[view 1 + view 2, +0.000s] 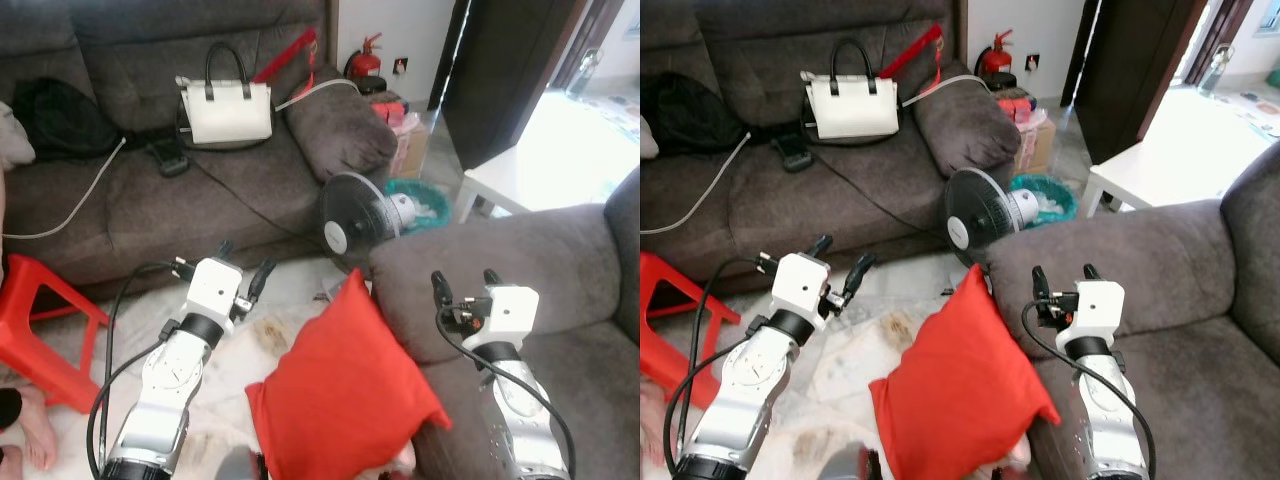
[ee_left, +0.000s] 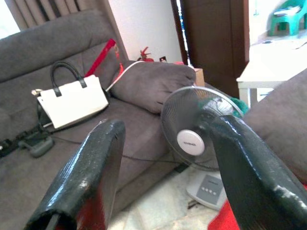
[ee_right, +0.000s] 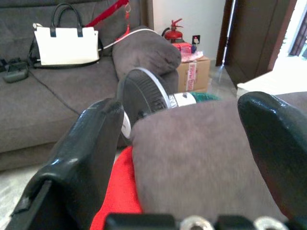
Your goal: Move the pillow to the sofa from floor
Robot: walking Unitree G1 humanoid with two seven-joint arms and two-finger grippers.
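Note:
A red pillow (image 1: 340,390) stands on the floor, leaning against the side of the near grey sofa (image 1: 520,260); a strip of it shows in the right wrist view (image 3: 117,191). My left gripper (image 1: 243,262) is open, held above the floor to the left of the pillow, nothing between its fingers (image 2: 91,167). My right gripper (image 1: 462,285) is open too, raised over the near sofa's armrest (image 3: 201,143) just right of the pillow's top corner. Neither touches the pillow.
A black table fan (image 1: 358,215) stands on the floor between the two sofas. The far sofa (image 1: 150,200) holds a white handbag (image 1: 228,108), a black bag and cables. A red stool (image 1: 40,320) is at left, bare feet (image 1: 25,430) beside it. A white table (image 1: 520,175) is at right.

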